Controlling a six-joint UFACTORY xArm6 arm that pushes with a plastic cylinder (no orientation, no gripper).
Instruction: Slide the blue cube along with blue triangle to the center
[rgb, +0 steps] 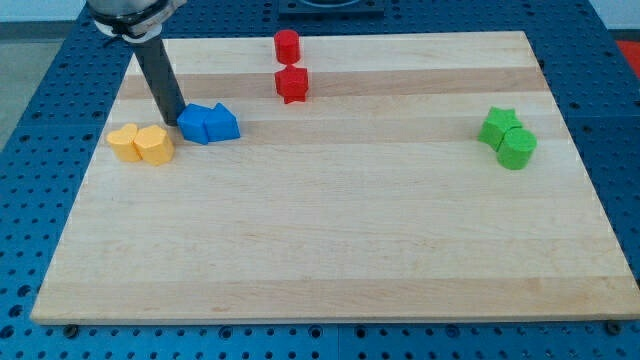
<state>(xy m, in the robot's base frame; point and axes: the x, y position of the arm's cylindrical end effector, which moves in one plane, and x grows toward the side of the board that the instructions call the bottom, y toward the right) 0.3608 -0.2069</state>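
The blue cube (196, 124) and the blue triangle (224, 122) sit side by side, touching, at the view's upper left of the wooden board (330, 230). The cube is on the left, the triangle on the right. My tip (173, 117) is at the end of the dark rod that comes down from the view's top left. It stands right at the blue cube's left side, touching or nearly touching it.
Two yellow blocks (140, 143) lie together just left of and below the tip. A red cylinder (287, 45) and a red star-like block (292, 84) are at the top centre. A green star (498, 125) and a green cylinder (517, 148) are at the right.
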